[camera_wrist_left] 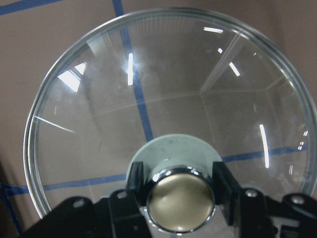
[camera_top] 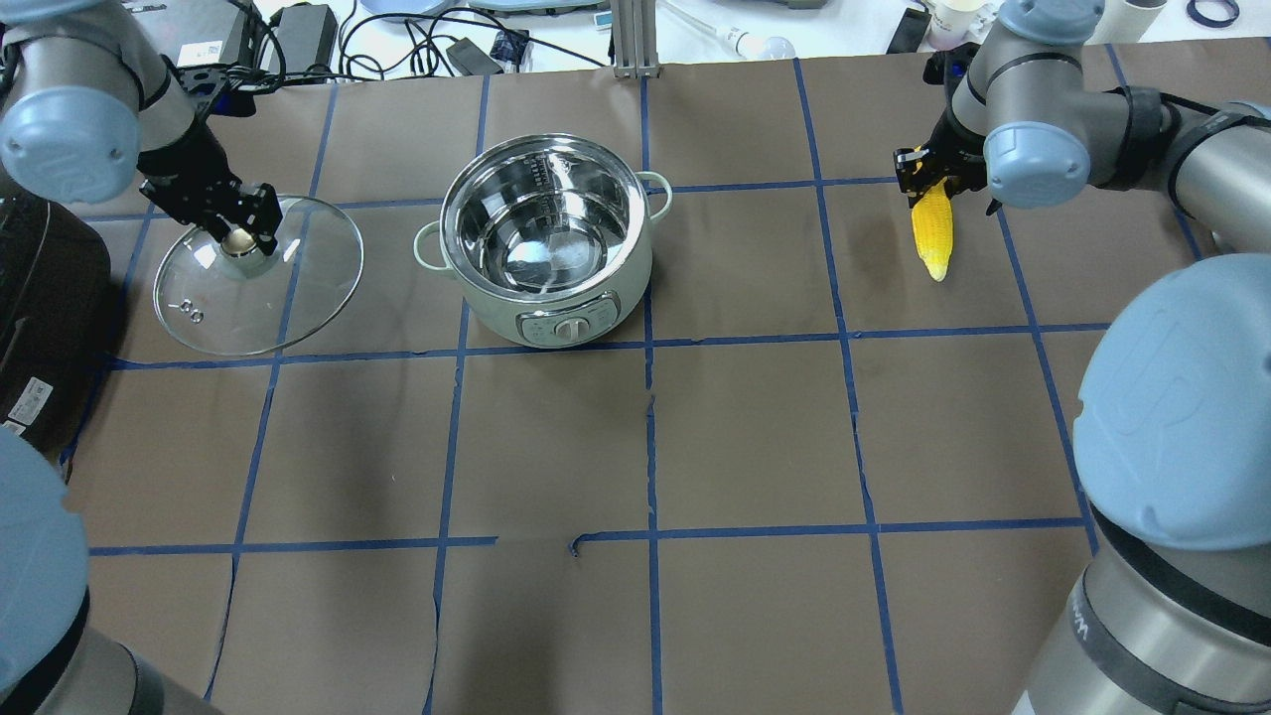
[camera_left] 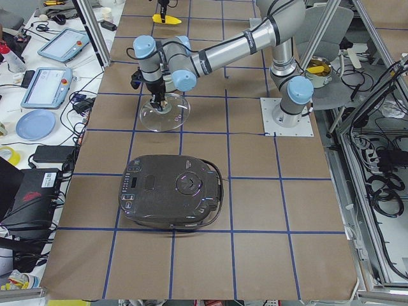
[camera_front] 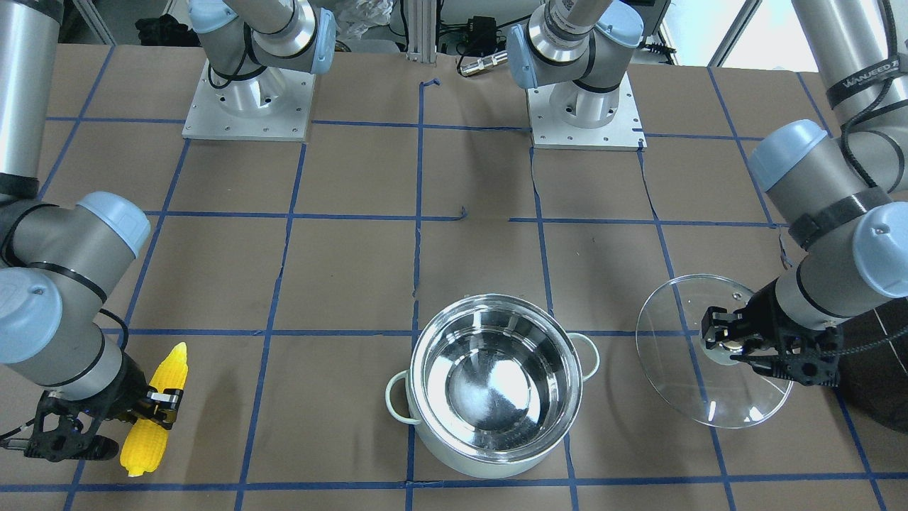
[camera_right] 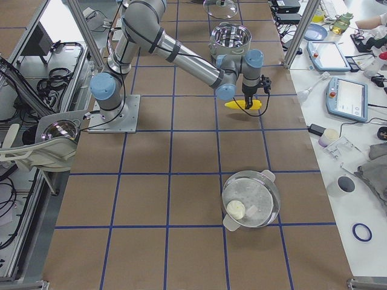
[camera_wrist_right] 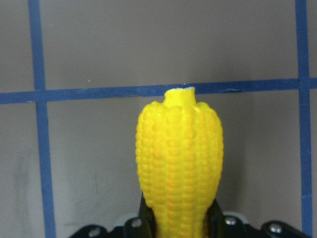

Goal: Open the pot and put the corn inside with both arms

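Note:
The pot (camera_front: 496, 443) (camera_top: 556, 298) stands open and empty, mint-white outside, shiny steel inside. My left gripper (camera_front: 725, 342) (camera_top: 240, 234) is shut on the knob (camera_wrist_left: 181, 198) of the glass lid (camera_front: 681, 312) (camera_top: 298, 288) and holds it tilted beside the pot, on my left. My right gripper (camera_front: 162, 406) (camera_top: 928, 181) is shut on the yellow corn (camera_front: 170, 369) (camera_top: 934, 233) (camera_wrist_right: 179, 158), far out to my right of the pot. I cannot tell whether the corn touches the table.
A dark rice cooker (camera_left: 172, 199) (camera_top: 40, 288) sits at the table's left end, close to the lid. A second steel pot with a lid (camera_right: 251, 198) stands near the right end. The two arm bases (camera_front: 248, 106) stand at the robot's edge of the table.

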Robot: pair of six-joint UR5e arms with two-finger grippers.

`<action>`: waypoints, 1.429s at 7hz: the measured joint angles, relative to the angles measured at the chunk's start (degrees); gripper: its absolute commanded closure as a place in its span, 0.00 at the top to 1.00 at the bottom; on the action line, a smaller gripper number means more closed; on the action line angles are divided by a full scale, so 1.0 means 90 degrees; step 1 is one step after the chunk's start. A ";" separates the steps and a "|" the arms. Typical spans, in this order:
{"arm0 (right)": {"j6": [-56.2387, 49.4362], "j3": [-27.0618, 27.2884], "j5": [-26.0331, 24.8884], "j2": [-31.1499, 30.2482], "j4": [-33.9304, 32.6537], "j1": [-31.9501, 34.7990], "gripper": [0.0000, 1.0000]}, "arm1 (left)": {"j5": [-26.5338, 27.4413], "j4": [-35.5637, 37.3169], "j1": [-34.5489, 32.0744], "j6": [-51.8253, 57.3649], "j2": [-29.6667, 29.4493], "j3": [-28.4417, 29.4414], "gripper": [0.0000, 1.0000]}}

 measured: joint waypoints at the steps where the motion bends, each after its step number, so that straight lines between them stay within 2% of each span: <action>1: 0.0024 -0.0234 0.0067 -0.0170 0.0318 0.0246 0.19 | -0.0025 0.0667 0.0125 0.0186 0.0068 -0.0557 0.00; 3: 0.0425 -0.1006 0.0140 -0.0309 0.1050 0.1090 0.19 | -0.0352 0.1754 0.0327 0.0320 0.0128 -0.1463 0.00; 4: 0.0859 -0.1284 0.0142 -0.0308 0.1283 0.1535 0.19 | -0.0554 0.2088 0.0454 0.0352 0.0136 -0.1715 0.00; 5: 0.1366 -0.1486 0.0142 -0.0287 0.1375 0.1932 0.20 | -0.0651 0.2247 0.0528 0.0366 0.0139 -0.1831 0.31; 6: 0.1902 -0.1682 0.0141 -0.0230 0.1411 0.2348 0.20 | -0.0687 0.2307 0.0557 0.0373 0.0132 -0.1871 0.99; 8: 0.3186 -0.2377 0.0094 0.0130 0.1549 0.3259 0.20 | -0.0701 0.2336 0.0568 0.0384 0.0100 -0.1864 1.00; 10: 0.4157 -0.3289 0.0043 0.0700 0.1850 0.3815 0.21 | -0.0669 0.2214 0.0530 0.0370 0.0138 -0.1790 1.00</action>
